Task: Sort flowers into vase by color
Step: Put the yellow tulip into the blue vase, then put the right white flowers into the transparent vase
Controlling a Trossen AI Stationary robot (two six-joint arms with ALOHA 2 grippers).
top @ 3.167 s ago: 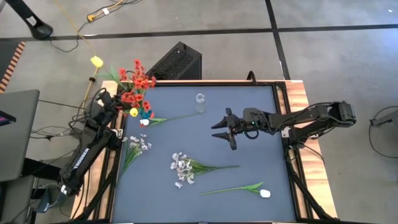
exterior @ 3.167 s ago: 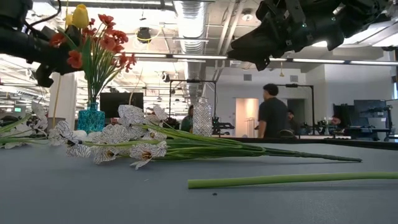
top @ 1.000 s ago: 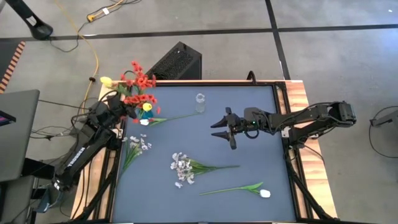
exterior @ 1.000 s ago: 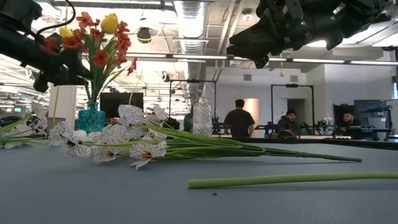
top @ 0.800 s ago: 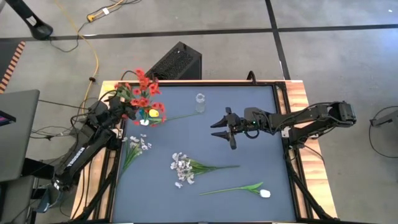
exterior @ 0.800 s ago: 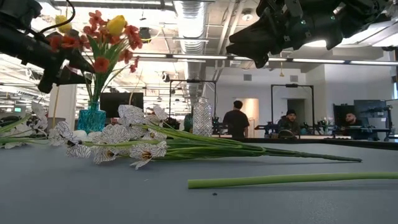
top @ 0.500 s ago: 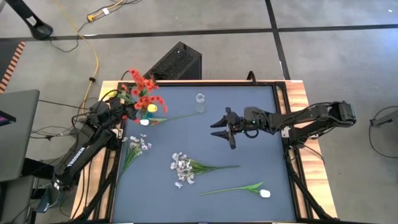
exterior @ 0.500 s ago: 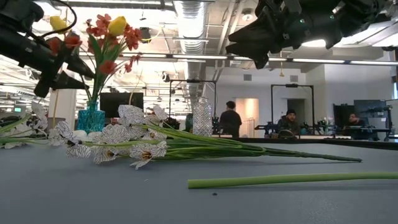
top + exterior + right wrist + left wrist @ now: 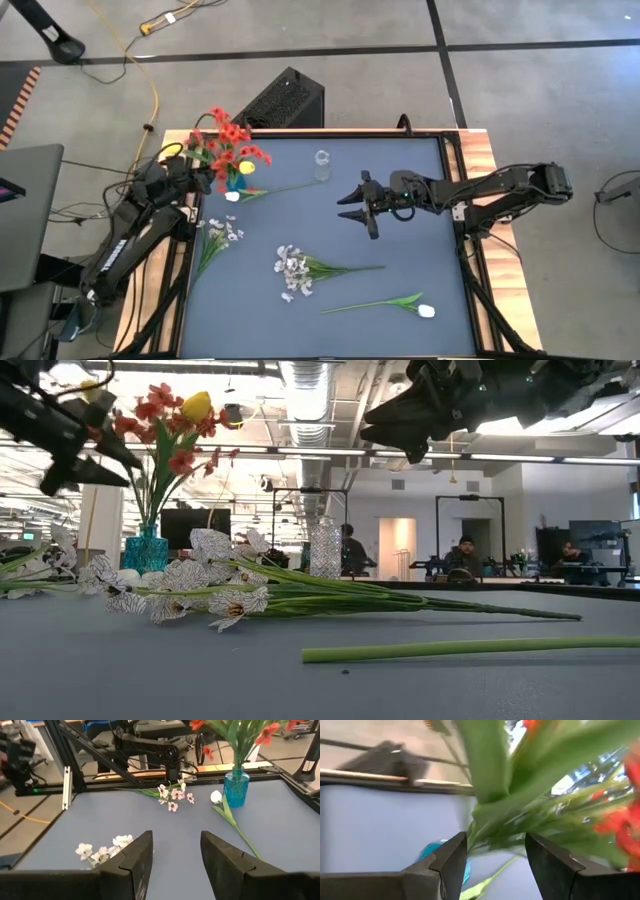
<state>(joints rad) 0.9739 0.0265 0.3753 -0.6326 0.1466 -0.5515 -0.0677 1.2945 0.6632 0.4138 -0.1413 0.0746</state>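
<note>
Now the tabletop [image 9: 400,250] spreads blue-grey under both arms. Right gripper [image 9: 358,207] hovers mid-table, fingers [image 9: 137,857] parted and empty. Left gripper [image 9: 196,178] sits at the far left corner just beside the bouquet, fingers [image 9: 451,856] spread, gripping nothing. That bouquet of red blossoms [image 9: 232,140] with a yellow tulip [image 9: 196,405] stands in the blue vase [image 9: 147,549]. A white spray [image 9: 293,268] lies centre, another spray [image 9: 222,232] near the left edge. One white tulip [image 9: 426,311] rests at the near side, a second [image 9: 232,196] just beside the vase. The clear vase [image 9: 322,161] stands at the far edge.
</note>
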